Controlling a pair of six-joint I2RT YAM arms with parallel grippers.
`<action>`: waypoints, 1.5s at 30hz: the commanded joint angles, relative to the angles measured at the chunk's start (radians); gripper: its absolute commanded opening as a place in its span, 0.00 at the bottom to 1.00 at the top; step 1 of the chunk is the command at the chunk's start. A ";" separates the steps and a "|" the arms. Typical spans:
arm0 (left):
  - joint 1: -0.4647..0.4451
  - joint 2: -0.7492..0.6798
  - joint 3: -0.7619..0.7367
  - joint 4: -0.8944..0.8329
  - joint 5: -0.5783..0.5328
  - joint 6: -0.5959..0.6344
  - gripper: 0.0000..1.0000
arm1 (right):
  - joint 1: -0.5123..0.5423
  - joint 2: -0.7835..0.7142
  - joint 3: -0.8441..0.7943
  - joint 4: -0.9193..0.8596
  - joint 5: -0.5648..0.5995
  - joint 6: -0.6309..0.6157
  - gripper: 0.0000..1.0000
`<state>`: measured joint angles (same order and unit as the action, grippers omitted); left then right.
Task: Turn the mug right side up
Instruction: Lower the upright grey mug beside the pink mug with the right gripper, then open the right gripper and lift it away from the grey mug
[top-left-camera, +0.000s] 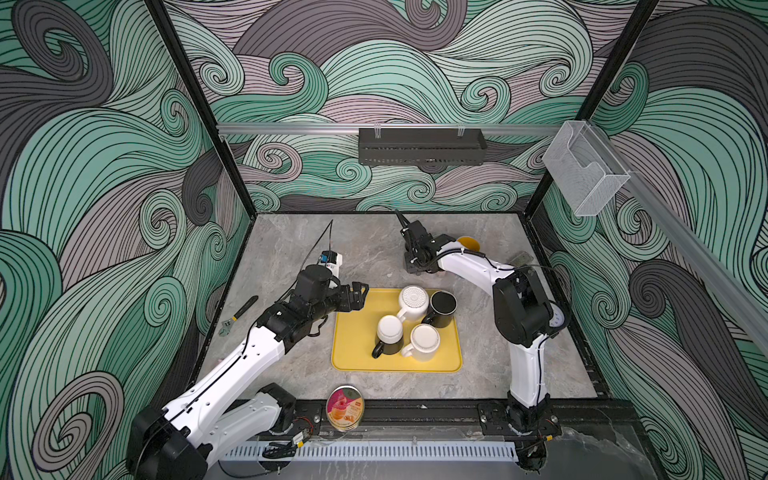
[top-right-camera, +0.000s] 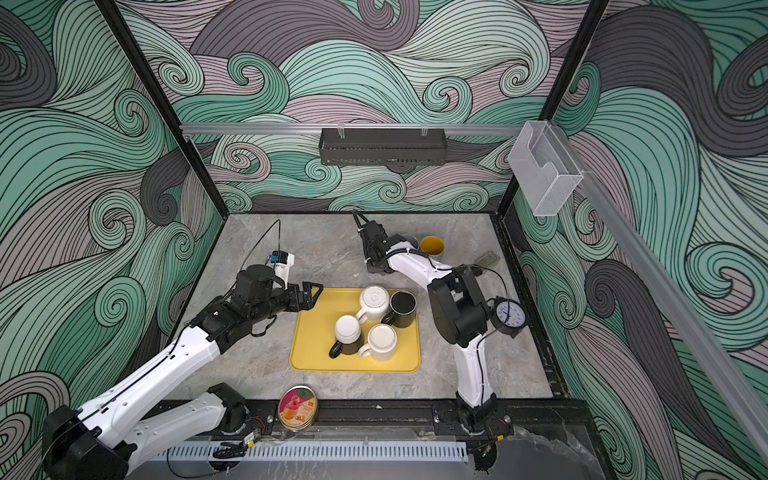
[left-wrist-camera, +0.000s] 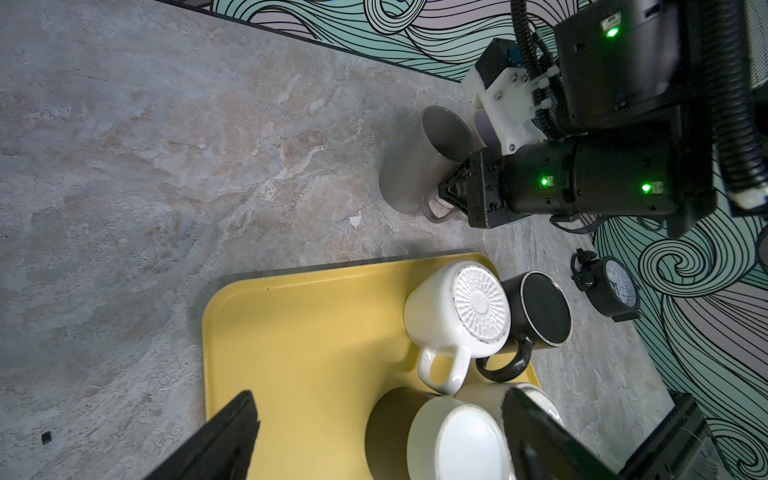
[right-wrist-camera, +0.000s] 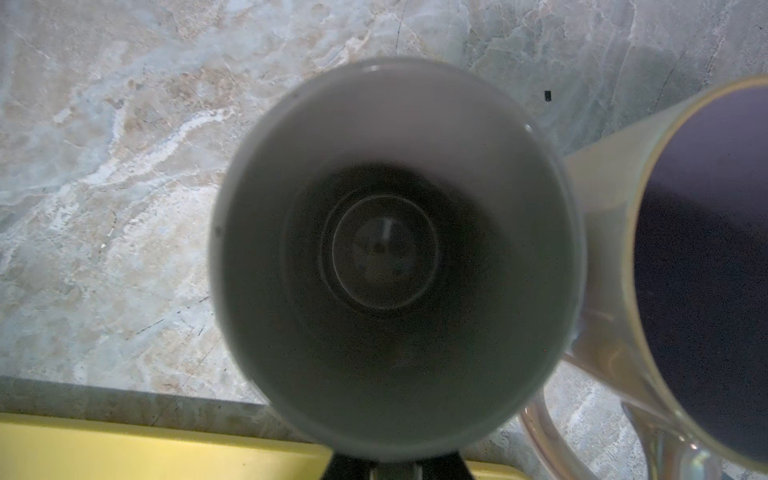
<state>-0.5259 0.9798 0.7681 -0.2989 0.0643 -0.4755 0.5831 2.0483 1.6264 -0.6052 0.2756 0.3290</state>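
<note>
Stretches the right arm (top-left-camera: 469, 259) low over the far desk (top-left-camera: 291, 257), wrist bent downward. Grips the handle of the gray mug (left-wrist-camera: 411, 166) with the right jaws clamped tight, holding it mouth-up on the desk just beyond the tray (top-left-camera: 357, 353). Levels the left arm (top-left-camera: 257, 349) over the tray's far left corner, left jaws spread wide around nothing. Shows four mugs (top-left-camera: 424, 343) bottom-up on the tray, three mouth-up off it, the gray one included.
</note>
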 joint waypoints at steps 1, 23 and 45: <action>0.001 -0.015 -0.006 0.006 0.000 -0.004 0.93 | 0.000 0.012 0.037 0.019 0.046 0.010 0.00; 0.001 -0.033 0.000 0.009 -0.001 0.006 0.94 | 0.011 -0.120 -0.021 0.019 0.052 0.054 0.61; 0.001 -0.039 0.010 -0.040 -0.017 0.041 0.94 | 0.056 -0.505 -0.207 0.052 0.004 0.018 0.63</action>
<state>-0.5259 0.9573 0.7567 -0.3058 0.0559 -0.4557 0.6296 1.5894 1.4418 -0.5621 0.2932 0.3592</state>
